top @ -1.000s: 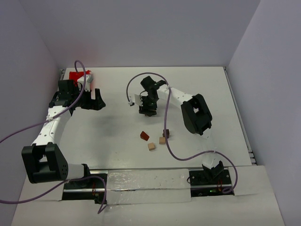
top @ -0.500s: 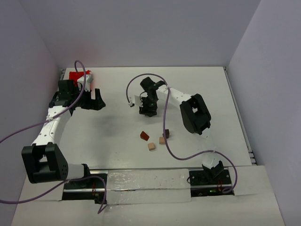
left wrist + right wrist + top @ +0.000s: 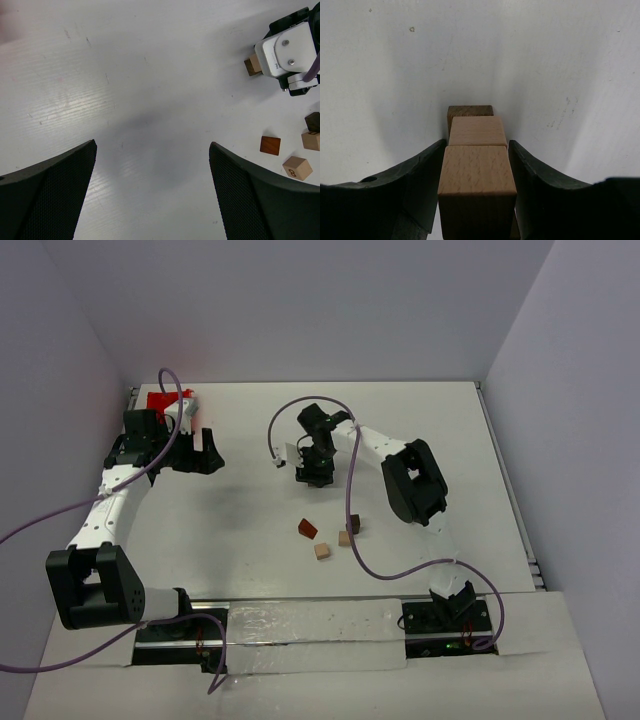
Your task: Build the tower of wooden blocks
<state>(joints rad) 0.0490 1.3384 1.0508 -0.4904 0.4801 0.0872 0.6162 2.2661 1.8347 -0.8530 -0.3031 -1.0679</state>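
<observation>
So, colours: light tan wooden cube [image 3: 477, 177] with fine grain lines, a second tan wooden cube [image 3: 477, 131] past it, then a dark brown wooden block [image 3: 470, 110]. White tabletop [image 3: 250, 530], reddish-brown wooden wedge [image 3: 307, 529], red plastic bin [image 3: 160, 401], purple cables [image 3: 349, 495]. And the left gripper [image 3: 152, 200] fingers [image 3: 45, 195] are black, mesh-textured.
</observation>
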